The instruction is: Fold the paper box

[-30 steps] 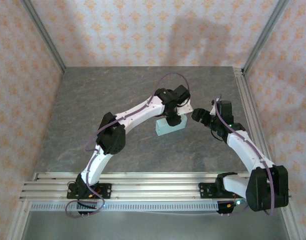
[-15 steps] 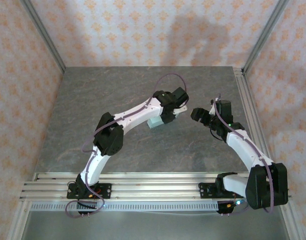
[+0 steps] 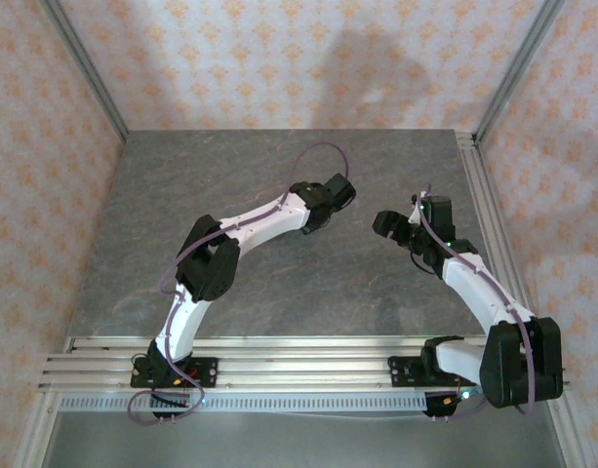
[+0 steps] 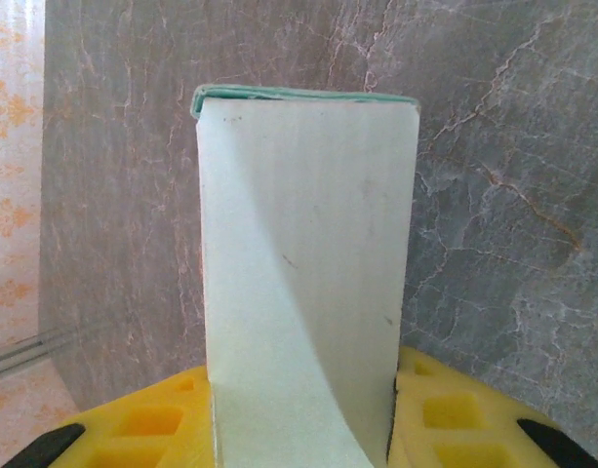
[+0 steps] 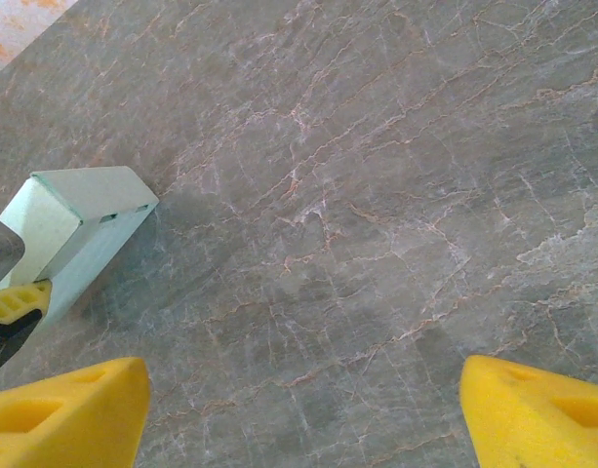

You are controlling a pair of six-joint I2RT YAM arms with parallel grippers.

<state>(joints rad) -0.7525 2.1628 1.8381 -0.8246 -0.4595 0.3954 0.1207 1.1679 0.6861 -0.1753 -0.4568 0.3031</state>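
From above, we see the left arm reach over the grey marbled worktop [image 3: 152,224]. The left gripper [image 3: 336,191] is in the far half, a little right of the middle. The right gripper [image 3: 386,224] hangs near it, closer to the right edge, and a strip of bare worktop lies between the two heads. From this height we cannot tell how either pair of fingers stands.

In the left wrist view, the paper box [image 4: 308,263] fills the middle: a pale mint-green card body with one broad face turned to us. Its far end has a darker green edge. The yellow fingers [image 4: 142,429] of the left gripper sit on either side of the box's near end and press against it, so we read them as closed on the box at a middling width. Marbled worktop runs behind it, with a strip of patterned wall at the left.

In the right wrist view, the right gripper's own yellow fingers [image 5: 64,409] stand far apart at the two lower corners. Only bare worktop lies between them. The box lies well off to their left as a folded rectangular body with one squared end pointing our way, and a yellow finger of the left gripper rests against its near side. A soft shadow falls on the worktop beside the box. We cannot tell whether the box rests on the surface or hangs just above it.
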